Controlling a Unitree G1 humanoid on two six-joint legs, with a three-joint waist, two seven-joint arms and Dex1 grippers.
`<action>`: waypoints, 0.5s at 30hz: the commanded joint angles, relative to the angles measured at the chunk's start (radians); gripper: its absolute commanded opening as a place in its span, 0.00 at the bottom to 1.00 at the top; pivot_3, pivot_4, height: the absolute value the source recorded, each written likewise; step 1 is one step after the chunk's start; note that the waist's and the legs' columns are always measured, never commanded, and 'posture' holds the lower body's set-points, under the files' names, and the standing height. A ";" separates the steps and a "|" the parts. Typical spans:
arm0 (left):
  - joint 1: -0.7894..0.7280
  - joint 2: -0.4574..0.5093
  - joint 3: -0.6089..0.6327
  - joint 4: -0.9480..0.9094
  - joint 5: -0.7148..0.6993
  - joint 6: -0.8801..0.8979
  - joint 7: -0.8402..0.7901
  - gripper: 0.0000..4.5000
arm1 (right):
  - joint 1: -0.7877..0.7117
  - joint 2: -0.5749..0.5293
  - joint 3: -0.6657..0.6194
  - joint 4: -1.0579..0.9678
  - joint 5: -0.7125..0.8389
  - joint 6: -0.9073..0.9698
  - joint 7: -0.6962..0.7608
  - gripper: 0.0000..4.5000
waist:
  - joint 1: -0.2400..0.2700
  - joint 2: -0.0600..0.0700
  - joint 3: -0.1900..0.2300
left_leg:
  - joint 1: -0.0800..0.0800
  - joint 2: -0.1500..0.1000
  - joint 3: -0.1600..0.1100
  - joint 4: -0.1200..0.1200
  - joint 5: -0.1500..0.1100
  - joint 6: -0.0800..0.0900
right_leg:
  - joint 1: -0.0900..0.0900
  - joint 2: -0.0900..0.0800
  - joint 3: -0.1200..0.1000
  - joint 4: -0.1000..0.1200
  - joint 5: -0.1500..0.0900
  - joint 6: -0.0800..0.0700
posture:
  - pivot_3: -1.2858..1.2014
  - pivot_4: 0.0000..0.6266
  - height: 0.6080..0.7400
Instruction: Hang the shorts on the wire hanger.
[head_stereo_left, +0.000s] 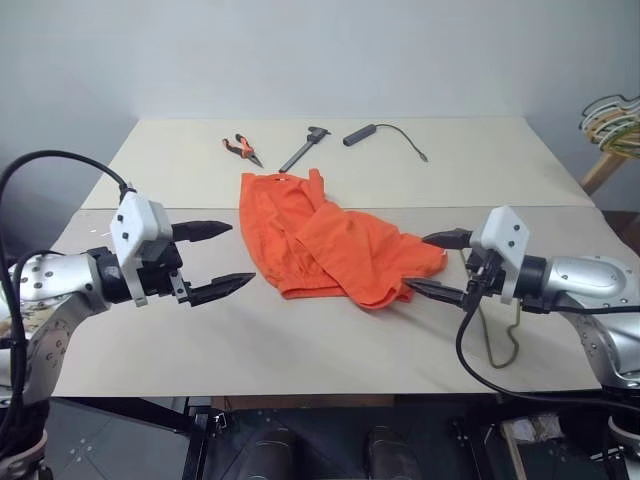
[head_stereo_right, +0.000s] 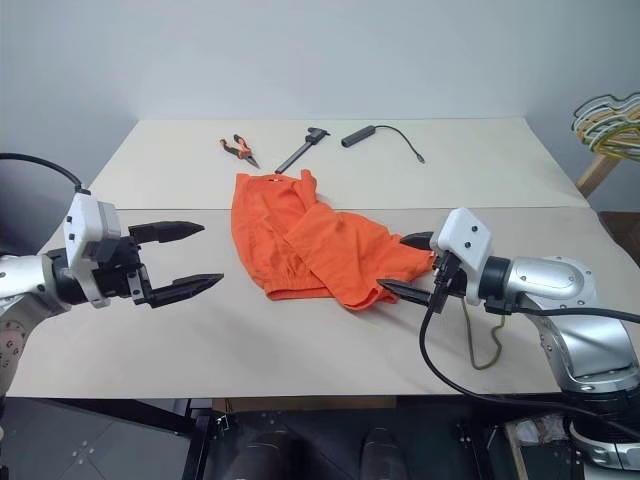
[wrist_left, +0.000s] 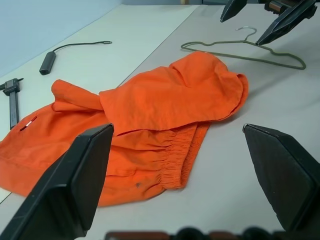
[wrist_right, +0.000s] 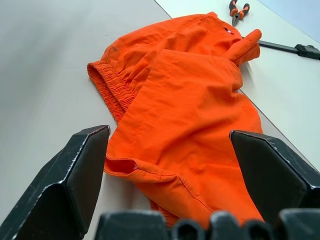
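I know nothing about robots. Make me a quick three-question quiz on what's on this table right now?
1. True or false: the left gripper holds the shorts.
2. The wire hanger lies nearest which gripper?
A. left
B. right
3. Which orange-handled tool lies at the table's far side?

Key:
1. False; both grippers are open, holding nothing.
2. B, the right gripper.
3. The pliers.

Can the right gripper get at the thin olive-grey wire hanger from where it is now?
Probably yes. The right gripper, jaws open, hangs above the thin olive-grey wire hanger, which lies bare on the table beside the bright orange fabric shorts. Nothing covers it, though flat wire may be hard to pinch.
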 joint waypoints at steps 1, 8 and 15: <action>0.003 0.007 0.024 -0.024 -0.013 -0.010 -0.004 1.00 | -0.019 -0.014 -0.033 -0.037 0.016 0.001 -0.002 0.99 | 0.000 0.000 0.000 | 0.000 0.000 0.000 0.000 0.000 0.000 | 0.000 0.000 0.000 0.000 0.000 0.000 | 0.53 0.16 1.00; 0.005 0.010 0.021 -0.030 -0.013 -0.010 0.009 1.00 | -0.024 -0.003 -0.022 -0.055 0.024 0.009 -0.011 0.99 | 0.000 0.000 0.000 | 0.000 0.000 0.000 0.000 0.000 0.000 | 0.000 0.000 0.000 0.000 0.000 0.000 | 0.53 0.16 1.00; 0.005 0.011 0.025 -0.024 -0.008 -0.022 0.005 1.00 | -0.050 0.022 0.053 -0.126 0.010 0.091 -0.076 0.99 | -0.001 0.000 0.000 | 0.000 0.000 0.000 0.000 0.000 0.000 | 0.000 0.000 0.000 0.000 0.000 0.000 | 0.54 0.14 1.00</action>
